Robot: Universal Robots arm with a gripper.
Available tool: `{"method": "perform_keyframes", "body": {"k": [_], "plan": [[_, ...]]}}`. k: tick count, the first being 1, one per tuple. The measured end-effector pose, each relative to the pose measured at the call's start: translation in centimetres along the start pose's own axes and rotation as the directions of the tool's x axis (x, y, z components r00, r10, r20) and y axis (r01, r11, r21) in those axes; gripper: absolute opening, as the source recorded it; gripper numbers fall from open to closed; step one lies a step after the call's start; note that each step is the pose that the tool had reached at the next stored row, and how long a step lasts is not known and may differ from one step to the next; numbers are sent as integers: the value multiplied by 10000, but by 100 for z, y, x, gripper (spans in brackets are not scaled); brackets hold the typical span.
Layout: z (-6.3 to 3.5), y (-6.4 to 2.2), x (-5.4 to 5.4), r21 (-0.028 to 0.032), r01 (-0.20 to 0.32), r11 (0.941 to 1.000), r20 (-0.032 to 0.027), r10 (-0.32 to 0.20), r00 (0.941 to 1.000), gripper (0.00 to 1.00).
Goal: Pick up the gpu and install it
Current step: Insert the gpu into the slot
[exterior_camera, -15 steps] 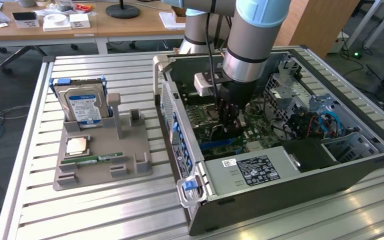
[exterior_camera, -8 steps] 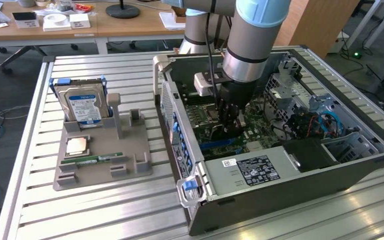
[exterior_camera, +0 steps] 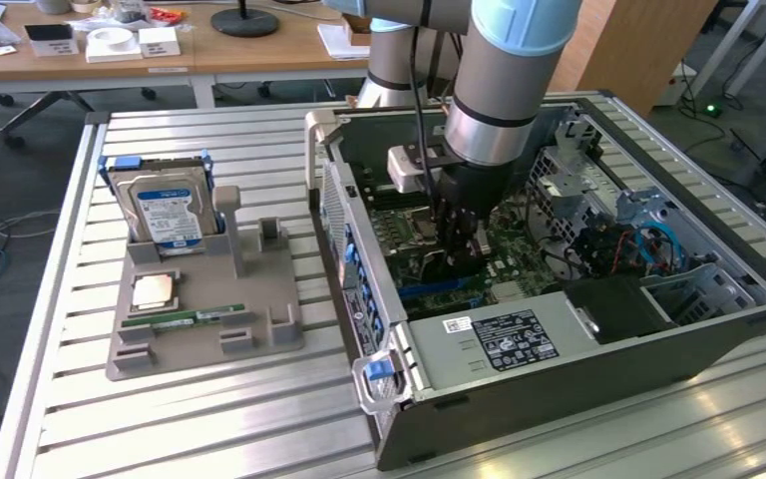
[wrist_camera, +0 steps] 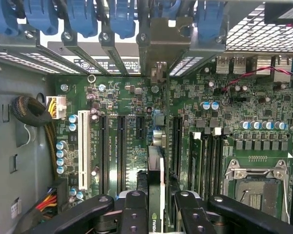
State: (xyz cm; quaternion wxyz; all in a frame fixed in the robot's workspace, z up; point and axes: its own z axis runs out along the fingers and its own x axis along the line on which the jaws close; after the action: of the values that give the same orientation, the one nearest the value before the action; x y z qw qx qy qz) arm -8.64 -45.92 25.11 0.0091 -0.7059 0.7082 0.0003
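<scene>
My gripper [exterior_camera: 461, 249] reaches down into the open computer case [exterior_camera: 702, 344], over the motherboard [wrist_camera: 112, 102]. In the wrist view the gripper [wrist_camera: 156, 212] is shut on the gpu [wrist_camera: 156, 170], with one black finger [wrist_camera: 132, 214] on each side of it. The gpu appears edge-on as a thin dark card, standing upright and in line with a long expansion slot between the black slots [wrist_camera: 121, 146]. Its silver bracket [wrist_camera: 158, 46] sits at the case's rear slot openings, under the blue latches [wrist_camera: 122, 17]. I cannot tell whether the card is fully down in the slot.
Beside the case, on the exterior view's left, a grey stand [exterior_camera: 203, 329] holds a hard drive with a blue label [exterior_camera: 164, 210], a processor chip [exterior_camera: 155, 289] and a green memory stick [exterior_camera: 203, 317]. The CPU socket [wrist_camera: 256, 183], memory slots [wrist_camera: 205, 161] and cable bundles [wrist_camera: 31, 112] surround the card.
</scene>
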Motion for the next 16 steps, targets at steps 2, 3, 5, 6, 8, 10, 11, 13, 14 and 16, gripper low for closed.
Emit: {"method": "perform_keyframes", "body": {"k": [2, 3, 5, 6, 8, 10, 11, 13, 14, 16], "plan": [[3, 0, 0, 1, -49, 10000, 0, 49, 10000, 26], [5, 0, 0, 1, -61, 10000, 0, 61, 10000, 26], [10, 0, 0, 2, -66, 10000, 1, 66, 10000, 26], [13, 0, 0, 2, -67, 10000, 1, 67, 10000, 26], [21, 1, 0, 2, -69, 10000, 1, 69, 10000, 26], [30, 1, 0, 1, -69, 10000, 0, 69, 10000, 26], [34, 1, 0, 0, -69, 10000, -1, 69, 10000, 26], [34, 1, 1, 0, -69, 10000, -2, 69, 10000, 26], [36, 1, 0, 2, -69, 10000, 0, 69, 10000, 26], [36, 1, 0, 2, -70, 10000, 1, 70, 10000, 26]]}}
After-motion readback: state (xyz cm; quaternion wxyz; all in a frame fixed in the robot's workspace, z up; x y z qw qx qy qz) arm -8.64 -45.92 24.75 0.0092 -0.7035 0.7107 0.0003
